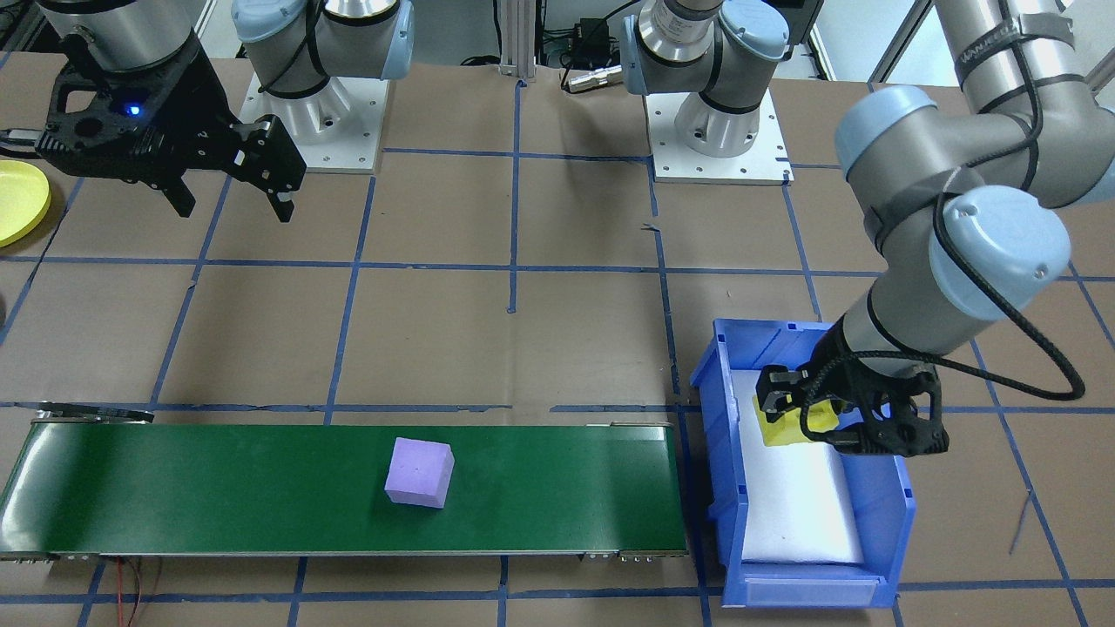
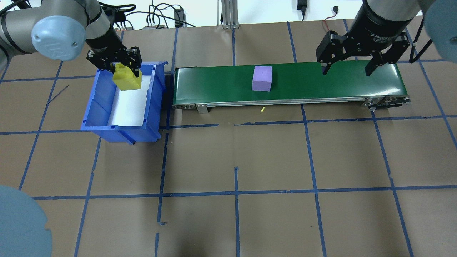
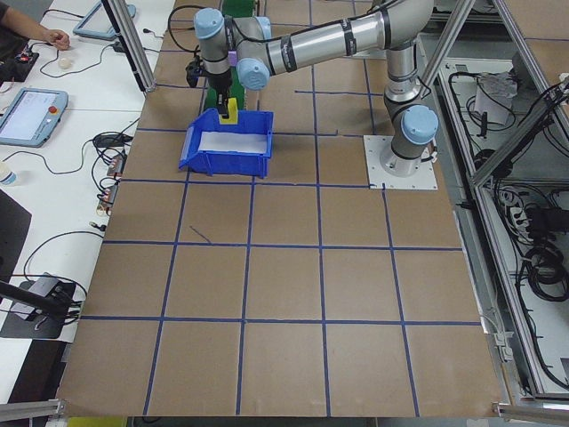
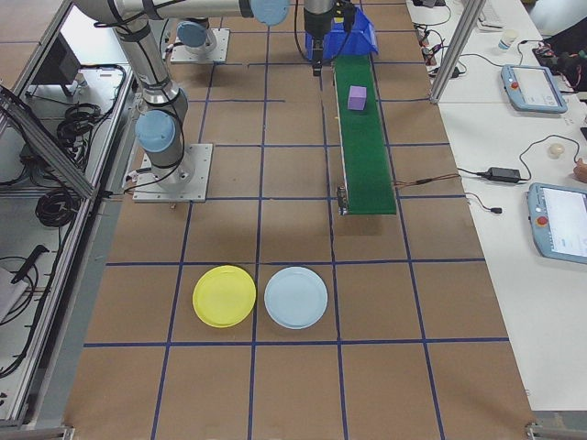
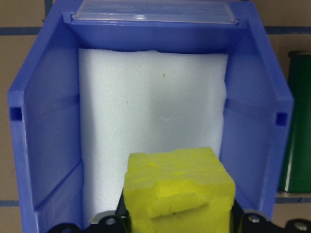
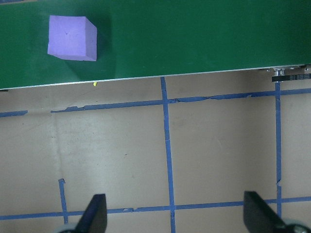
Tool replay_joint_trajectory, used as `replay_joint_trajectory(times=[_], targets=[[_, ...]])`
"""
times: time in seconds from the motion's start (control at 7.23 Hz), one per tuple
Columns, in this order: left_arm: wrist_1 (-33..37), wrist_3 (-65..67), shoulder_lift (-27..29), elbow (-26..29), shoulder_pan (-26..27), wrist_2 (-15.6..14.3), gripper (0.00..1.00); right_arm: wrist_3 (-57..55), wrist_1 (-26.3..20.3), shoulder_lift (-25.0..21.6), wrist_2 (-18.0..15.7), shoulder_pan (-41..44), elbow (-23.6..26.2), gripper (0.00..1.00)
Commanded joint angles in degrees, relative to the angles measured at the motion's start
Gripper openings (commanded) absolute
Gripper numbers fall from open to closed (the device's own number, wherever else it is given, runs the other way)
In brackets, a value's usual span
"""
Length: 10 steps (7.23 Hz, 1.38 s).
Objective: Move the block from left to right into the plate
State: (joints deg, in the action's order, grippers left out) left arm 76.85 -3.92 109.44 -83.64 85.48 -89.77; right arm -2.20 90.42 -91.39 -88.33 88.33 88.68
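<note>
Left gripper (image 2: 123, 71) pinching a yellow block (image 2: 126, 79) above the blue bin (image 2: 103, 103), right gripper (image 2: 345, 67) fingers spread wide and empty over the table beside the green conveyor (image 2: 321, 85), purple block (image 2: 262, 78) at its 9 o'clock on the belt, yellow plate (image 4: 225, 296) on the table well apart from the conveyor
</note>
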Motion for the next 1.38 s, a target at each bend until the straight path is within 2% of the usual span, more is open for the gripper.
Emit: replay_joint_trajectory(times=[0.0, 0.14, 0.55, 0.83, 0.97, 1.24], targets=[[-1.78, 8.80, -0.72, 0.23, 6.95, -0.23, 0.32, 0.00, 0.02, -0.02, 0.00, 0.00, 0.00, 1.00], [-2.40, 9.36, 0.33, 0.32, 8.63, -0.49, 0.32, 0.00, -0.07, -0.02, 0.00, 0.00, 0.00, 1.00], [-12.41, 11.83, 7.96, 0.49, 13.38, -0.41, 0.32, 0.00, -0.15, -0.02, -0.09, -0.09, 0.00, 1.00], [-15.15, 9.22, 9.39, 0.50, 13.39, -0.76, 0.32, 0.09, -0.16, -0.02, -0.09, -0.09, 0.00, 1.00], [-15.68, 8.58, 10.52, 1.54, 13.39, -1.02, 0.43, 0.00, -0.07, -0.02, 0.00, 0.00, 0.00, 1.00], [-15.77, 8.75, 11.24, 0.86, 13.39, -1.02, 0.79, -0.09, 0.02, -0.02, 0.00, 0.09, 0.00, 1.00]])
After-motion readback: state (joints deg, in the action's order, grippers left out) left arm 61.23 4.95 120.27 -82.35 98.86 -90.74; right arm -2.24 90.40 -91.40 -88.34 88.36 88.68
